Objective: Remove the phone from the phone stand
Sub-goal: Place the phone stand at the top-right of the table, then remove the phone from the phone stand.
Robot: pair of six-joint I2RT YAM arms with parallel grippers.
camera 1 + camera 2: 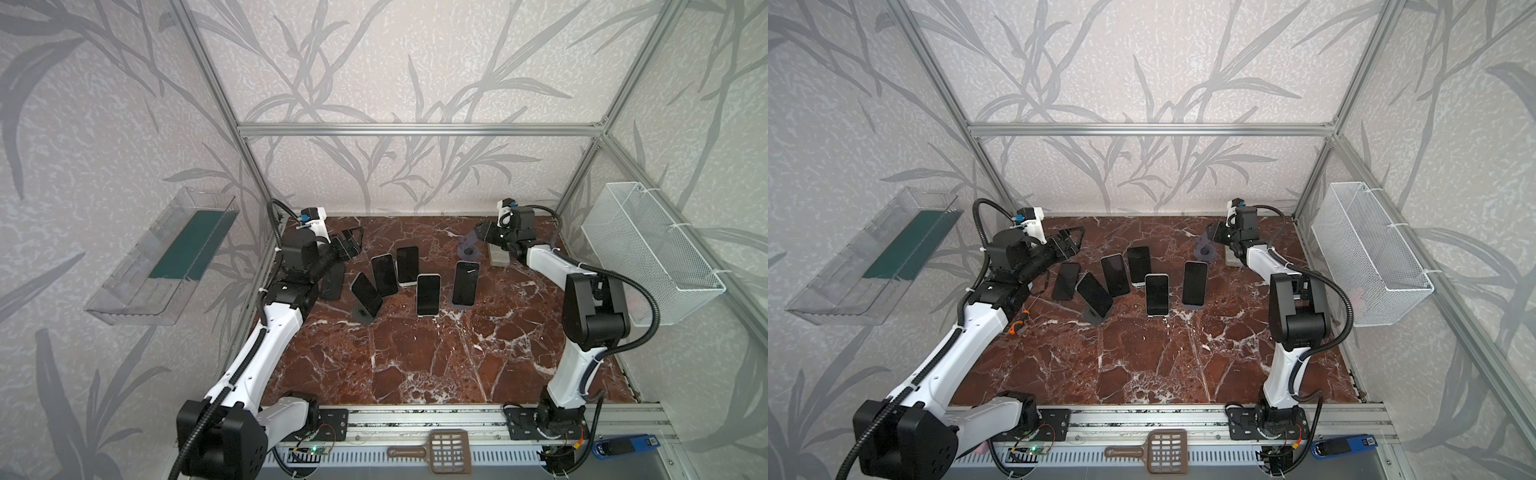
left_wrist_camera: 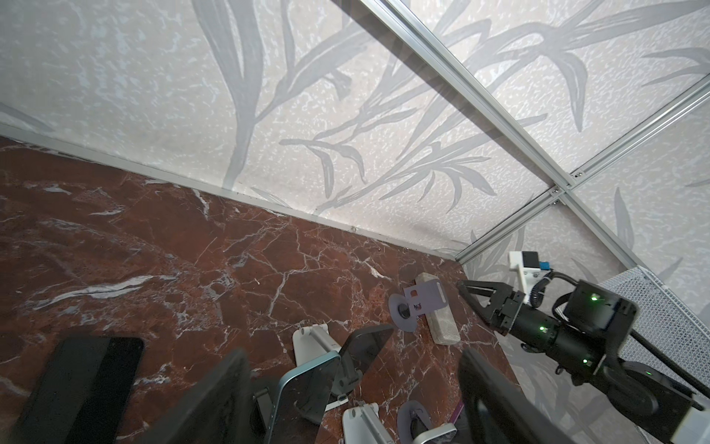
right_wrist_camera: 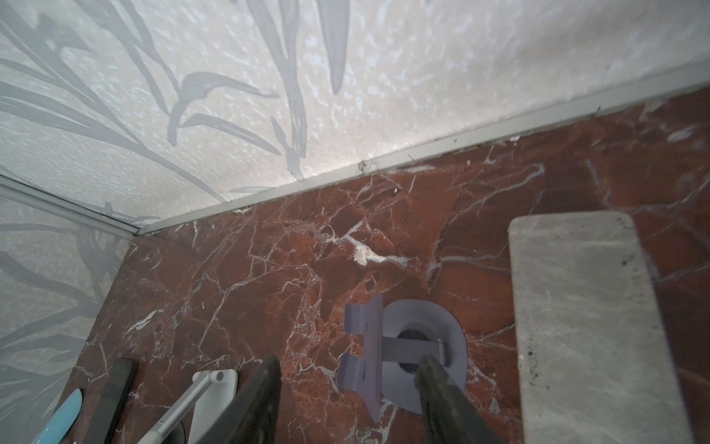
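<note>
- In both top views the right gripper (image 1: 483, 231) is seen at the far right corner of the table (image 1: 415, 365). It is tilted down over a purple phone stand (image 1: 468, 249).
- In the right wrist view its fingers (image 3: 257, 399) are spread well apart, and nothing is pinched between them. The round base and upright back plate of the purple phone stand (image 3: 418, 326) are seen through the gap.
- No phone is carried on that stand.
- Whether one fingertip touches the stand's base cannot be told, as the two overlap in the wrist view.
- A grey marbled slab (image 3: 584, 319) is laid flat on the table. It lies just beside the stand, on the side toward the right wall.
- In a top view the grey marbled slab (image 1: 1232, 257) is partly covered by the right arm, but it is not gripped.
- The left gripper (image 1: 353, 243) is held low at the far left of the table, pointing toward the middle. Its jaws are spread wide and nothing is held in them.
- In the left wrist view the left gripper's dark fingers (image 2: 215, 399) frame the scene. Phones and stands farther off are seen between them.
- Several phones (image 1: 429, 294) are grouped in the middle of the table between the two grippers, most of them propped on stands. None is touched by either gripper.
</note>
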